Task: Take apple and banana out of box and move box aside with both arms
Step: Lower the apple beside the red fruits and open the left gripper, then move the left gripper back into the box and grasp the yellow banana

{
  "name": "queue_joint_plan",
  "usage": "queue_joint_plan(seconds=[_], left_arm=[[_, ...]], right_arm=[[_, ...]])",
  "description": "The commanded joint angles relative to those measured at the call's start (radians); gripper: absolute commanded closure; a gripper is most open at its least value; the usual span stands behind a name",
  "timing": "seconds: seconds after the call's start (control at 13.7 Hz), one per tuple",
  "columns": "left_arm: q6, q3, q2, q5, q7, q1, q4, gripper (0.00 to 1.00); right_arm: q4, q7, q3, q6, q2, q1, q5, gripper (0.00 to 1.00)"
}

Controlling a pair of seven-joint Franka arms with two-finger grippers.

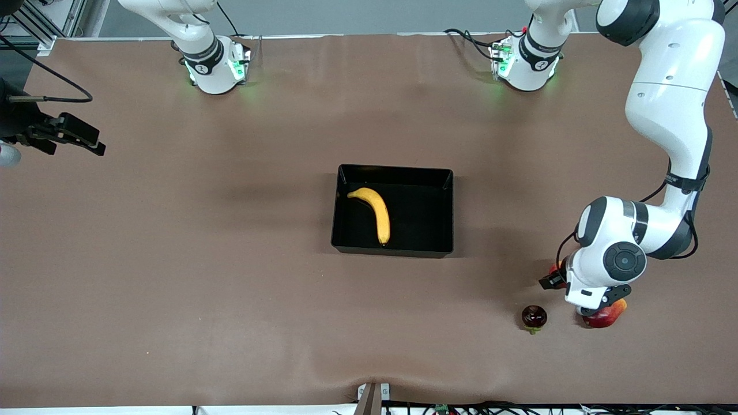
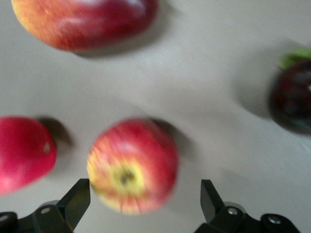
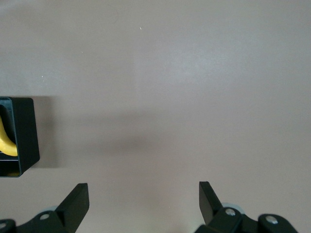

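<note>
Brown matting covers the whole surface (image 1: 230, 288), lightly rippled near the front camera's edge, and we see a grey wall and cables along the side where the two arm bases stand. At mid-surface sits the black box (image 1: 444, 213), holding the banana (image 1: 376, 212), which lies curved along the box's floor toward the right arm's end. In the right wrist view only one corner of the box (image 3: 26, 136) and a sliver of the banana (image 3: 6, 143) show, both cut off by the picture's edge.

We find the left gripper (image 1: 558, 279) low over a cluster of fruit at the left arm's end of the surface, largely masked in the front view by its own wrist. That wrist also hides most of the apple (image 1: 557, 267), of which only a red sliver peeks out, and covers part of the red-yellow mango (image 1: 606, 314). The dark fruit with a green stem (image 1: 534, 317) stands clear, just beside the mango. The left wrist view, though blurred, shows the left gripper (image 2: 146, 196) with its fingers (image 2: 77, 196) spread wide either side of the apple (image 2: 132, 166) and apart from it; a plain red fruit (image 2: 24, 151) is cut off at one edge, the mango (image 2: 85, 22) and the dark fruit (image 2: 294, 94) at others.

The right gripper (image 1: 81, 138) waits above the right arm's end of the surface, its arm mostly out of the front view. In its own view the right gripper (image 3: 144, 199) has its fingers (image 3: 77, 199) apart over bare matting.
</note>
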Motion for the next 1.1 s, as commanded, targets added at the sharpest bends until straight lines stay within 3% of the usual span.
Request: queue_joint_plan(seconds=[0.0,0.22,0.51,0.66,1.02], left_arm=[[-0.163,-0.113,-0.124,-0.066,-0.019,0.001,-0.010,0.00],[-0.264,-0.248,-0.172,-0.108,-0.054,-0.033,-0.017,0.00],[-0.263,-0.256,-0.140,-0.017,-0.286,-0.263,-0.013,0.00],[-0.222,-0.256,-0.112,0.005,-0.308,-0.344,-0.010,0.00],[-0.009,-0.254,-0.043,0.002,-0.311,-0.427,-0.013,0.00]], right_arm=[[0.005,0.010,0.004,-0.010,-0.002,-0.005,0.011,0.00],[0.005,0.010,0.004,-0.013,-0.002,-0.006,0.011,0.00],[0.005,0.010,0.004,-0.013,-0.002,-0.008,0.011,0.00],[0.004,0.010,0.004,-0.013,-0.002,-0.007,0.011,0.00],[0.004,0.010,0.004,-0.012,-0.002,-0.006,0.011,0.00]])
